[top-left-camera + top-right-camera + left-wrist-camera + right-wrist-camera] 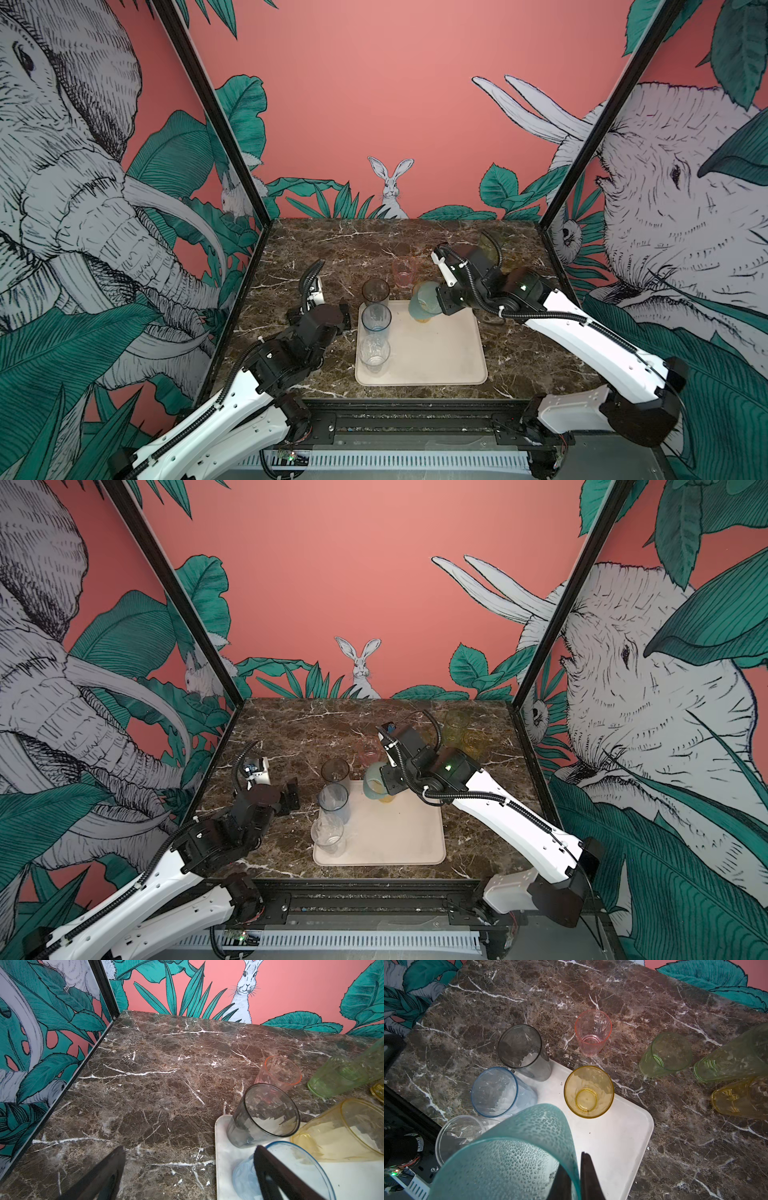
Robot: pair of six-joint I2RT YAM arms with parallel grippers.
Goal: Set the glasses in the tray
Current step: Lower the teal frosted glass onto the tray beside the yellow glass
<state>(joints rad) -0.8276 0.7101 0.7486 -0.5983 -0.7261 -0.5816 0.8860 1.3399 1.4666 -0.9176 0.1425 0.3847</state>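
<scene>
**Left side.** My left pincer (190, 1150) is spread wide and holds nothing. It hangs over the dark veined marble tabletop (316, 249), just beside the left edge of the flat cream-beige rectangular tray (436, 353).

**Tray, left edge.** Three tall see-through tumblers stand upright in a close row. The smoky grey tumbler (375, 291) is on the far corner, the pale blue tumbler (376, 318) comes next, and the clear tumbler (374, 353) is nearest.

**Tray, far edge.** A tall amber-yellow tumbler (588, 1092) stands upright.

**Right of centre.** My right pincer (576, 1172) pinches the rim wall of the dimpled teal tumbler (424, 303), with one finger inside the mouth and one outside. I hold it over the far part of the tray, close to the amber-yellow one. Its base does not touch the tray.

**Off the tray.** A short pink tumbler (404, 270) stands just beyond the far edge. Two green tumblers (666, 1054) and a second amber tumbler (741, 1097) cluster far right, well apart from the tray.

**Finding.** I judge that setting down the teal tumbler is the step in hand. Four tumblers are in place and five are outstanding.

**Recommendation.**
- Bring the tumbler upright.
- Lower it onto bare tray on the near side of the amber-yellow tumbler, right of the blue one, without brushing either.
- Part the fingers only once the base sits flat.
- Lift the inner finger straight up so it does not catch the rim.
</scene>
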